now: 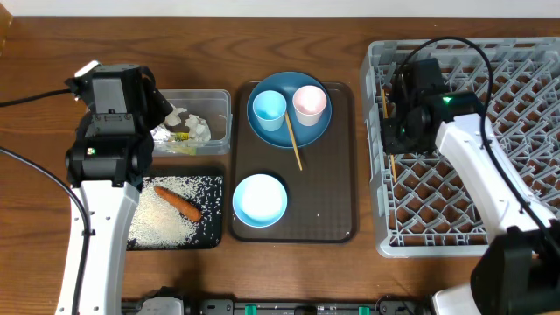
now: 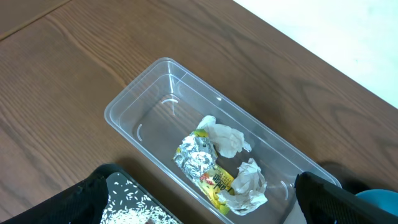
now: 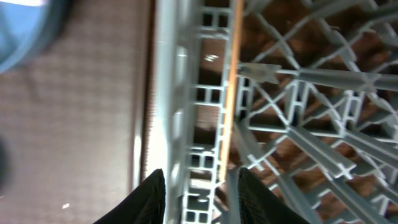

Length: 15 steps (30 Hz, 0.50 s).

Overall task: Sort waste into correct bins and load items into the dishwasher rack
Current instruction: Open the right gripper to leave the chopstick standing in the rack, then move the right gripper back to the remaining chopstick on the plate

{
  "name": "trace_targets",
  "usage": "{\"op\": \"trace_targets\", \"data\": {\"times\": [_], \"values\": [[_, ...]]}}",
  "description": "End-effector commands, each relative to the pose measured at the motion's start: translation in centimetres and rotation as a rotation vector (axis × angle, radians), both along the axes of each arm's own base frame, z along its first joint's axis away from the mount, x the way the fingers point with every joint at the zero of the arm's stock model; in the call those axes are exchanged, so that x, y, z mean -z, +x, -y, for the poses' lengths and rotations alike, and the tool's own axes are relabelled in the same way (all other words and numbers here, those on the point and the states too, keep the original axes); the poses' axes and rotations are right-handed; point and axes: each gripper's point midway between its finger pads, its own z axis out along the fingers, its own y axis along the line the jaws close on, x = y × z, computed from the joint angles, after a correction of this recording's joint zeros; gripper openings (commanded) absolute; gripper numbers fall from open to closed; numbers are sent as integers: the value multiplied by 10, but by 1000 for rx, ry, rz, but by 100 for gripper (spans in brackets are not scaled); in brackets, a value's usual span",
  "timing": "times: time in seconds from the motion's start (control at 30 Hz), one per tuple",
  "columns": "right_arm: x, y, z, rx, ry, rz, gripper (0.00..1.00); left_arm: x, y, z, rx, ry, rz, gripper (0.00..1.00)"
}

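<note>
Wrapper (image 2: 199, 158) in clear tub (image 2: 158, 115) — print unreadable; left jaws spread, right jaws parted by chopstick (image 3: 233, 74).

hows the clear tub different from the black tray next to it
The clear tub is see-through with taller walls; the black tray is opaque and shallow. The clear tub holds crumpled paper and a wrapper; the black tray holds rice and a carrot. Both are rectangular and sit left of the brown serving tray.

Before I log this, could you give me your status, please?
Left gripper open over tub. Right gripper open at rack; chopstick inside. Nothing in the way.
</note>
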Motion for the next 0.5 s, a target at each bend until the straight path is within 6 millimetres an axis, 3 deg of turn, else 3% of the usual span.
{"op": "trace_targets", "data": {"times": [0.0, 0.17, 0.27, 0.47], "values": [[-36, -6, -29, -69, 155, 78, 36, -8, 0, -4, -6, 20, 11, 98], [-64, -17, -56, -72, 285, 115, 35, -8, 0, -4, -6, 20, 11, 98], [-66, -21, -75, -68, 310, 107, 35, -8, 0, -4, -6, 20, 11, 98], [-62, -29, -132, -223, 328, 130, 34, -8, 0, -4, -6, 20, 11, 98]]}}
